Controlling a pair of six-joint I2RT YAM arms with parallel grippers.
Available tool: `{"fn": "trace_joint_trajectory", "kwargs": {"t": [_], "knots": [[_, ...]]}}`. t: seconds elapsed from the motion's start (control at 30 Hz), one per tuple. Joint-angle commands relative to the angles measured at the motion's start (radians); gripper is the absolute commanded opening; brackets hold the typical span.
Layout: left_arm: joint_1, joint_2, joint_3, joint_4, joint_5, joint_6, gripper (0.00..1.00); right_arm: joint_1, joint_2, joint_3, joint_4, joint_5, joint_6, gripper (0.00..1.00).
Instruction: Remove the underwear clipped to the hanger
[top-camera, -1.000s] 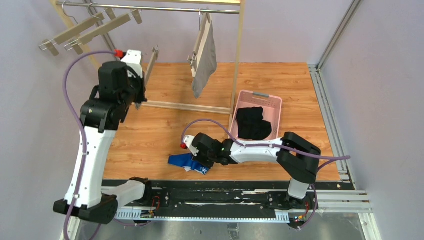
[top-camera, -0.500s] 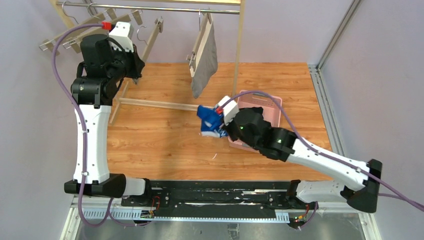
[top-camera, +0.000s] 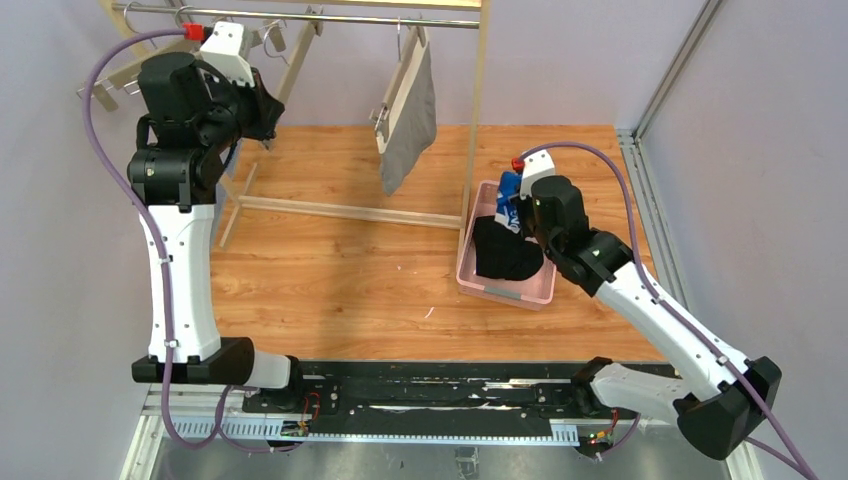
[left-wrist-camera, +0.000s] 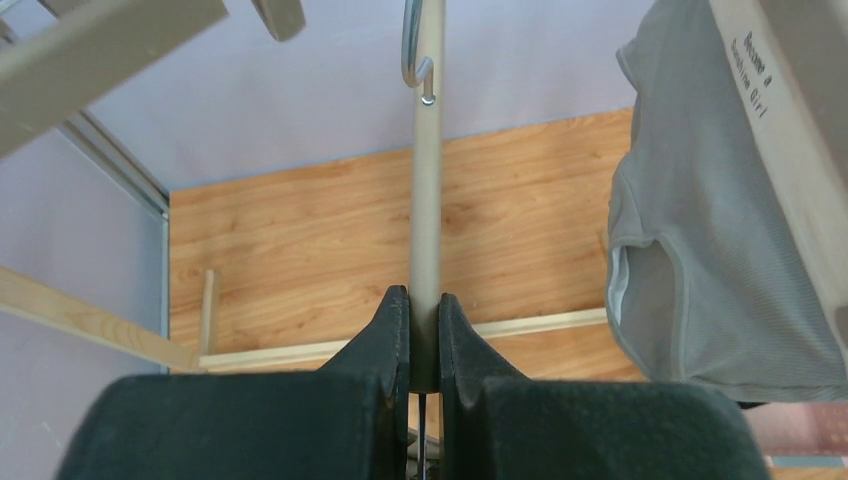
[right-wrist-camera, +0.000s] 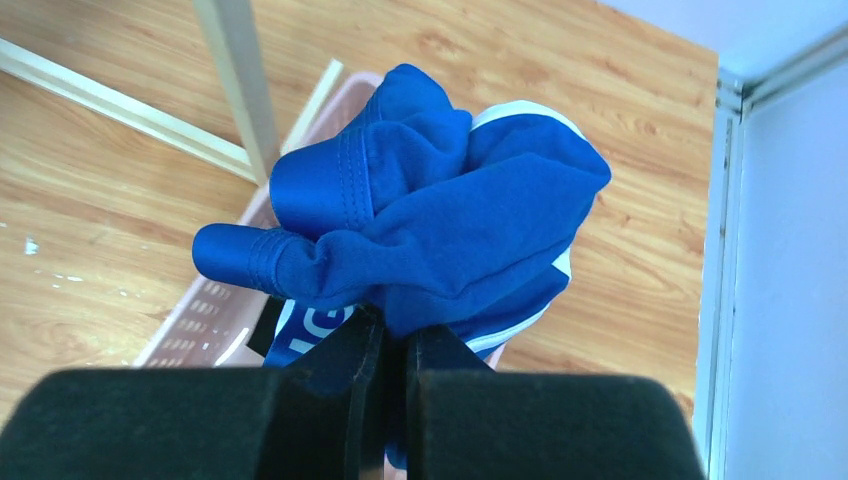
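Blue briefs (right-wrist-camera: 430, 210) are bunched tight in the right gripper's (right-wrist-camera: 385, 335) closed jaws, poised over the far end of the pink basket (top-camera: 505, 293), where the black briefs (top-camera: 505, 250) already lie. This looks like the drop-off step: the jaws need only part above the basket and the bundle should fall in. Up by the rail (top-camera: 330, 17), the left gripper (left-wrist-camera: 423, 310) is clamped on the bar of a bare hanger (left-wrist-camera: 427, 180). Grey briefs (left-wrist-camera: 700, 250) hang clipped up just beside it. They look like the last pair to go, and will want a firm pull down off the clips.
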Motion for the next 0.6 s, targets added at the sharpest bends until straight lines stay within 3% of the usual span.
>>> {"fn": "trace_joint_trajectory", "kwargs": {"t": [0.0,0.57], "knots": [[0.029,0.029,0.073,0.05,0.031,-0.016,0.0,-0.076,0.031,-0.049,0.018,-0.078,0.029,0.01],[0.108,0.095,0.045,0.208,0.094,-0.111,0.0,-0.143,0.184,-0.169,0.136,-0.168,0.072,0.01]]}}
